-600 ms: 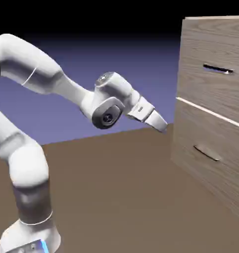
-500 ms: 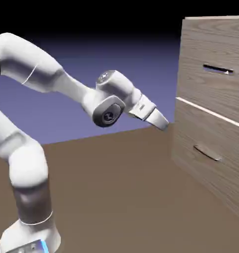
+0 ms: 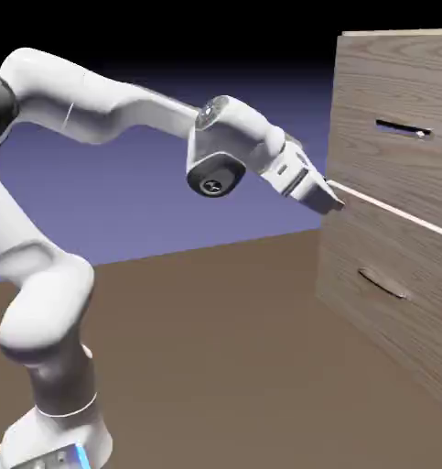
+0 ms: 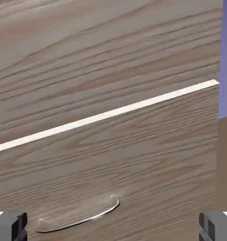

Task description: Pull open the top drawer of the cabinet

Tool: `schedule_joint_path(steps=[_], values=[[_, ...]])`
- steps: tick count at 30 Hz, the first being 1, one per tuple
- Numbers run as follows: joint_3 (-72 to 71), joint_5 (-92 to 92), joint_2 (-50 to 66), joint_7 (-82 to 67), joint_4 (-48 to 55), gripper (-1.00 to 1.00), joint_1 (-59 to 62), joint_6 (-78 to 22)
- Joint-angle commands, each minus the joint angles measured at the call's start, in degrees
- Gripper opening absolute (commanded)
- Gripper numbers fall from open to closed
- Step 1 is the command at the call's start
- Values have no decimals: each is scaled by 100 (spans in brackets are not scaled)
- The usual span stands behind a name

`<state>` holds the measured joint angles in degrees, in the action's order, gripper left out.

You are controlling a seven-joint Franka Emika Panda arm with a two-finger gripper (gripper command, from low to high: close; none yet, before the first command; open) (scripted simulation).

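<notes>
- The arm (image 3: 96,101) rises from the lower left of the exterior view and reaches right, over bare brown table (image 3: 215,348).
- The table between the arm's base and the cabinet (image 3: 389,82) is open floor, and blue-violet backdrop fills the room behind the arm.
- The gripper (image 3: 327,195) sits just at the cabinet's near left edge, level with the pale seam (image 3: 398,213) between the two drawer fronts; whether it touches the wood cannot be told.
- In the hand view the two grey fingertips (image 4: 9,226) stand at the bottom corners, spread wide apart, with nothing held between them.
- That view is filled by wood grain, the seam (image 4: 105,114) running across it at a slant, and the cabinet's edge at the right with backdrop beyond.
- The lower handle (image 4: 77,217), tan and curved, lies between the fingertips but farther off, on the lower front.
- The top drawer (image 3: 398,101) is the front above the seam, flush with the cabinet face.
- Its dark bar handle (image 3: 403,128) is up and to the right of the gripper, well apart from the fingers.
- The lower handle (image 3: 382,284) sits below the seam, farther right and lower than the gripper.
</notes>
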<state>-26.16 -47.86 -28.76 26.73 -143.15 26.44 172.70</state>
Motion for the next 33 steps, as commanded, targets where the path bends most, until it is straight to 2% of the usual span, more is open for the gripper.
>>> schedule_joint_path(steps=[1,33], values=[[-136,-249,20,-82,93,0,141,-7],[-4495,-8223,670,-2702,3067,0,4661,-224]])
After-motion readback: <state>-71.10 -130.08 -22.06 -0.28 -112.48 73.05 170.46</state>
